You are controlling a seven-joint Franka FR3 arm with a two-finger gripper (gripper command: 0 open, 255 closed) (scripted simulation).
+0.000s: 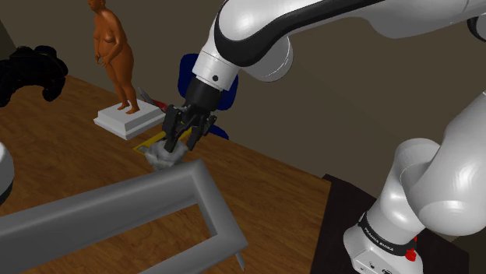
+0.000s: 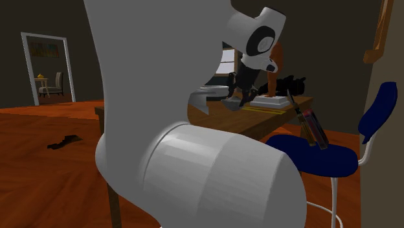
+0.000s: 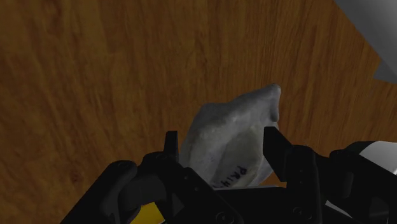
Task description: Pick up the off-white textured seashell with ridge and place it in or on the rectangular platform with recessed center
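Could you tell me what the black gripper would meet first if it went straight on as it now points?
Most likely the greyish-white ridged seashell, directly ahead of the black two-finger gripper; the brown wooden tabletop lies beyond. The remaining gap is unclear.

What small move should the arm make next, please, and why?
Probably a short straight move down towards the seashell: the gripper looks open, low over the table, and the seashell isn't gripped yet.

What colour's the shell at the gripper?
The seashell is mottled pale grey, clearest in the wrist view.
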